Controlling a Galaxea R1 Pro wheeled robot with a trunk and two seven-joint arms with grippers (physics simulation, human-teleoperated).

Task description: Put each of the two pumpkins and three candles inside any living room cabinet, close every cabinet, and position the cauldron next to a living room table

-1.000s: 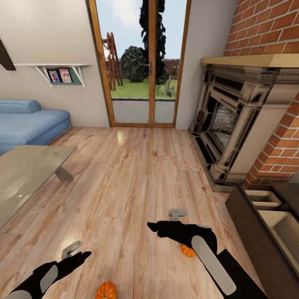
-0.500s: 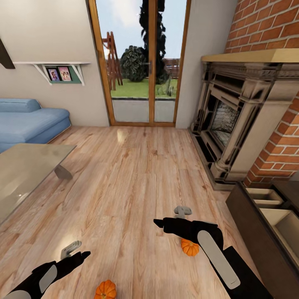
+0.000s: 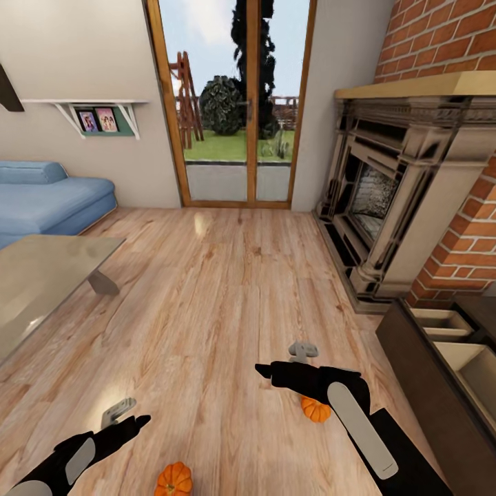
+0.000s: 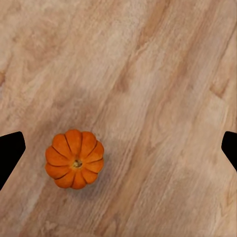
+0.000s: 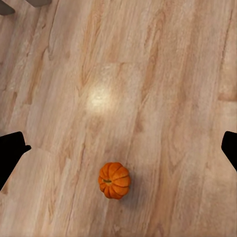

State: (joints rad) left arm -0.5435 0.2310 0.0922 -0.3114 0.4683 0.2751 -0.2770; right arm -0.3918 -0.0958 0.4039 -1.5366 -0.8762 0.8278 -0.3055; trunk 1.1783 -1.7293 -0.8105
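Pumpkins lie on the plank floor: one under our right gripper, another near our left gripper. Both claws hang spread wide, empty. We judge them light, rigid, ribbed, best pinched across the sides.

No writing can be read anywhere here — no label, brand, number or sign. The two framed pictures on the wall shelf show small figures, too tiny for any lettering — if there is any — to be made out.
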